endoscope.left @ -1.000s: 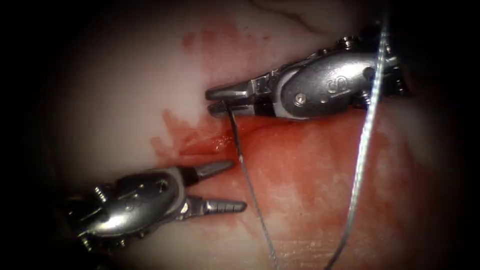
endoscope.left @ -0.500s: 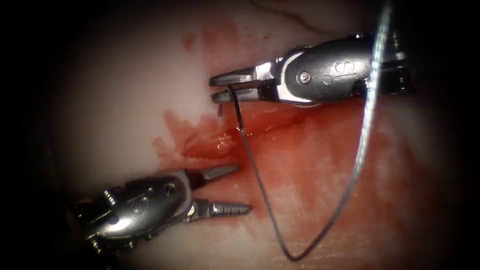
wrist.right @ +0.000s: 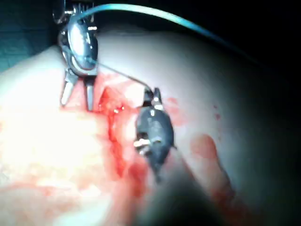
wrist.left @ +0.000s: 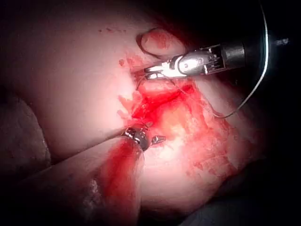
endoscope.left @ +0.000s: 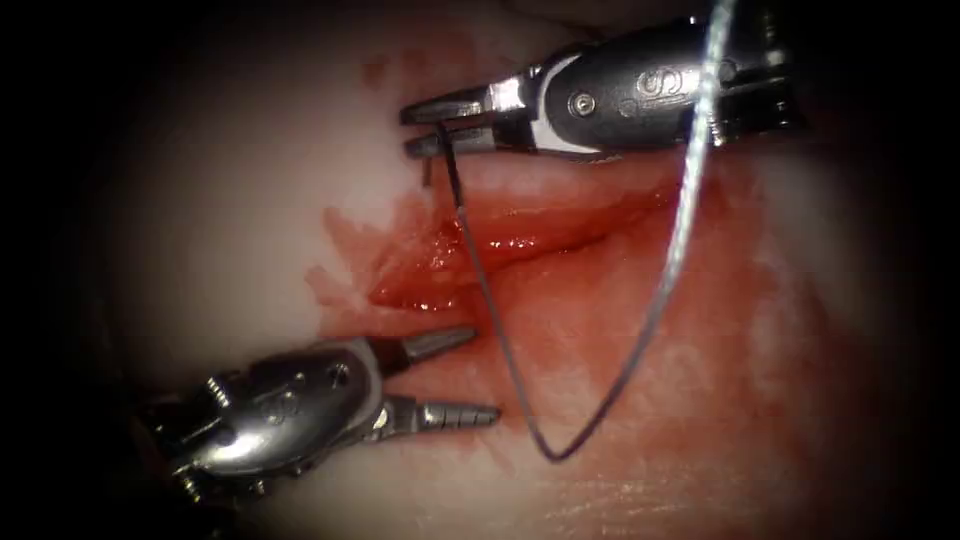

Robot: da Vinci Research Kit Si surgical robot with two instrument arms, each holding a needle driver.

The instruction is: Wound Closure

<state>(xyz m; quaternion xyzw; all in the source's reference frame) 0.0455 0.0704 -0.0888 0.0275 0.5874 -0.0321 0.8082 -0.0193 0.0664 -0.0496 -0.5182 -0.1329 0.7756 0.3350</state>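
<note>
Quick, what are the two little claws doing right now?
Left tool: jaws open, holding nothing.
Right tool: jaws shut on the needle, which hangs over the cut, out of the tissue.

Silver ridged claws point(endoscope.left: 455, 365); black collars

Both hands are shiny grey metal: right hand point(endoscope.left: 425, 128), left hand point(endoscope.left: 470, 378). Tissue point(endoscope.left: 220, 200) looks pale, smooth, wet; fluid point(endoscope.left: 480, 245) glossy red; thread point(endoscope.left: 680, 230) glinting.
</note>
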